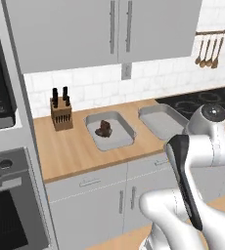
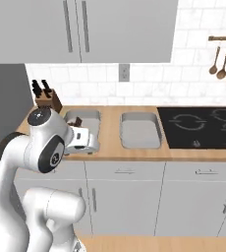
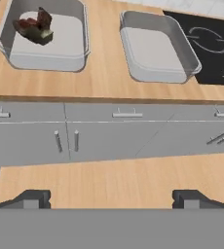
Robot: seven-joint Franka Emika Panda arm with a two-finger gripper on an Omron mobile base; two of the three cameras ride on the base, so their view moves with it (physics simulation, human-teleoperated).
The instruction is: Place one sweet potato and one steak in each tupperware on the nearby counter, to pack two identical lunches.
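I hold the fingers [image 3: 112, 197] spread wide and empty, backed off from the worktop [image 3: 104, 73]. Next I must fetch food and lower it squarely inside a rim. The left tupperware [image 3: 46, 58] holds a dark steak-like piece [image 3: 34, 26]; the right tupperware [image 3: 153, 51] holds nothing.

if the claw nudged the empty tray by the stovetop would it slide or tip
Probably slide, not tip: the empty tray is shallow and wide, sitting flat on the smooth wood counter. It looks light with nothing in it, so even a small push may skid it. Its raised rim looks thin, so a pinch there might tilt it.
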